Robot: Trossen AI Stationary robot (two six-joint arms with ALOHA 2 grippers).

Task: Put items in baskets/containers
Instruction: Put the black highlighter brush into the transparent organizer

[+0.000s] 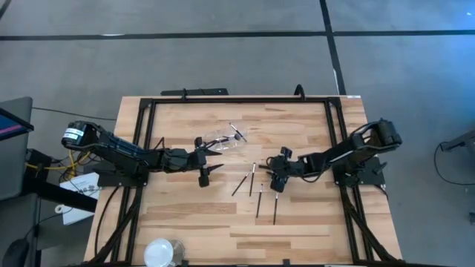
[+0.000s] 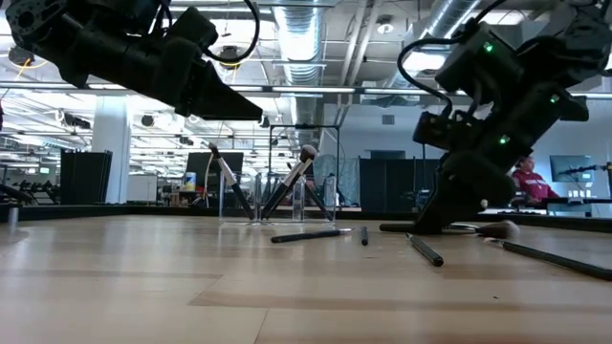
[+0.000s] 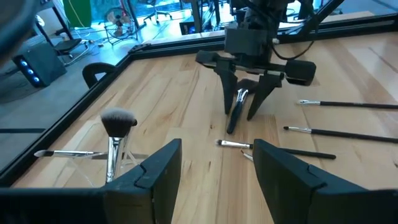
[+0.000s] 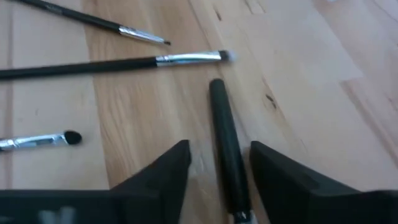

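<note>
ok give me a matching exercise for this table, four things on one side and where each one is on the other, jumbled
Things:
1. clear container
2. left claw
3. right claw
4. round white object

Places:
A. at the table's near edge, apart from the brushes
B. down over a thick dark brush lying on the wood
C. beside the container, holding nothing
D. toward the far side, with brushes standing in it

Pairs: 1-D, 2-C, 3-B, 4-A

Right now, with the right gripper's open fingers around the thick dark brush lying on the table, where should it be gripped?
Mid-handle, from straight above. The brush lies flat between the right gripper's open fingers, its round handle running lengthwise through the gap, so closing across it looks best.
</note>
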